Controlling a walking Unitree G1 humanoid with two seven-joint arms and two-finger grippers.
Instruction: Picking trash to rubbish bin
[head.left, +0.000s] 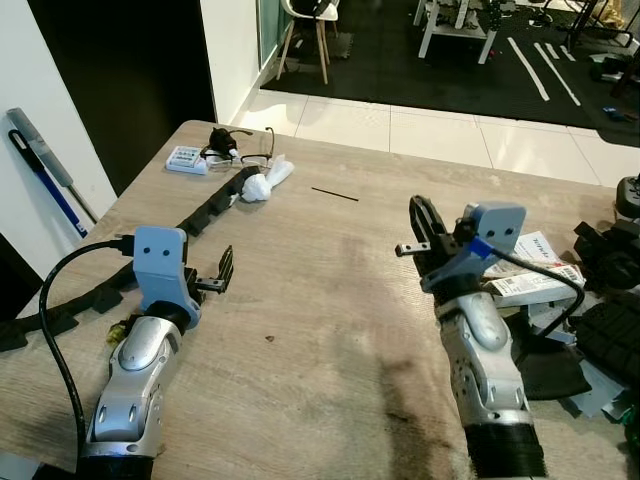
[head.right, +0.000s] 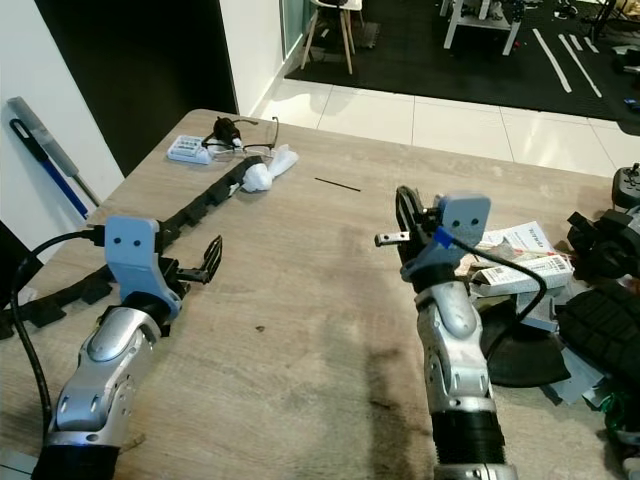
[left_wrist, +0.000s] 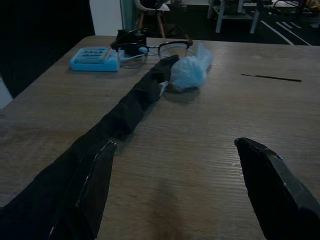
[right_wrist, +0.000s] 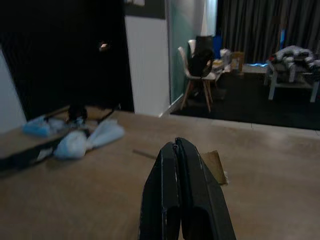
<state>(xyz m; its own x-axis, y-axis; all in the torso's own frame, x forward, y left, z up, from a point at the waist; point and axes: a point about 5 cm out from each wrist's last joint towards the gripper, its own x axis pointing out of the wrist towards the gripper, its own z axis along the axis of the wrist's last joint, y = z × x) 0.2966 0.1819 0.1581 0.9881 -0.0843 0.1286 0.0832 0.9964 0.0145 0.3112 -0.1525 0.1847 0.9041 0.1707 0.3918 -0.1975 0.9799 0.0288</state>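
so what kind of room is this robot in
Probably a home dining or living area: a wooden table strewn with glasses and a crumpled white bag, tiled floor beyond, and a dining-style chair further back.

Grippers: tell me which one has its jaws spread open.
The left gripper: its jaws stand wide apart above the table. The right gripper has its jaws pressed together.

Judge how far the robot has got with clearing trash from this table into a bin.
Nothing looks done: the crumpled white wad lies on the table beside the glasses. Nothing is in hand: the left gripper is open and empty, the right gripper shut on nothing. Picking up and binning remain.
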